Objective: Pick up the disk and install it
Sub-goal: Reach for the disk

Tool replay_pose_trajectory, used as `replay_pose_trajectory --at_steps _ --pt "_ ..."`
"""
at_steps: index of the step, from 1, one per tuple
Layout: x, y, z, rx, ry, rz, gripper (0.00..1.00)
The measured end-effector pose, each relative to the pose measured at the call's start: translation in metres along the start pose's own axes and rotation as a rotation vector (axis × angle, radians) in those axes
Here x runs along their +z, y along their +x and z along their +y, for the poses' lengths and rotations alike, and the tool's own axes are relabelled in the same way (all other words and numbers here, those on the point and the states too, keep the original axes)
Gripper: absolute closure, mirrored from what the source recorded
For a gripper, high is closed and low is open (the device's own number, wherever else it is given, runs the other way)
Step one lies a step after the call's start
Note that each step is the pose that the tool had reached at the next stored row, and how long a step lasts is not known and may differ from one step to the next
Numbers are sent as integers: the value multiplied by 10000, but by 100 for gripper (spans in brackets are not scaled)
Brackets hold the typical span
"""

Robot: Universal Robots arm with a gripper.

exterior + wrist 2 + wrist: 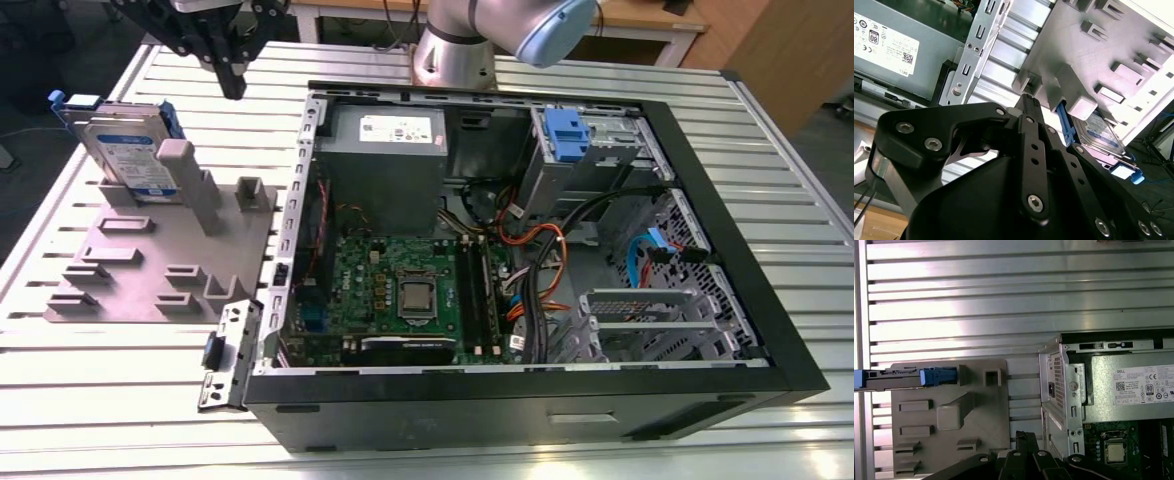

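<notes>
The disk [127,150], a silver-grey drive with a white-and-blue label in a blue carrier, stands on edge in a grey slotted fixture [147,270] at the exterior view's left. My gripper [235,88] hangs above the table, up and to the right of the disk and apart from it, black fingers together and shut on nothing. In the second wrist view the gripper [1026,98] points toward the fixture [1104,40], with the disk [1101,130] beyond it. The first wrist view shows the disk [904,377] edge-on, far from the gripper [1021,436].
An open black computer case [747,250] lies to the right of the fixture, with a grey power supply [387,150], a motherboard [400,290], cables, a blue latch [566,135] and a grey metal drive cage [641,320]. Everything rests on a slatted aluminium table [120,400].
</notes>
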State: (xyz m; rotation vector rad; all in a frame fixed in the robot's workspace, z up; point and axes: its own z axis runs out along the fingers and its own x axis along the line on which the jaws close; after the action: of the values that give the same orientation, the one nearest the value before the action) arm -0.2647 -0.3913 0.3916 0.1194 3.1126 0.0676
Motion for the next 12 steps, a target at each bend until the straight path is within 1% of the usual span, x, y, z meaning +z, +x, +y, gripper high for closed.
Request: replay_pose_trajectory --at_steps 6,12 --pt "1 4 9 -1 0 -1 89" --pt "0 38 6 -1 0 -1 89"
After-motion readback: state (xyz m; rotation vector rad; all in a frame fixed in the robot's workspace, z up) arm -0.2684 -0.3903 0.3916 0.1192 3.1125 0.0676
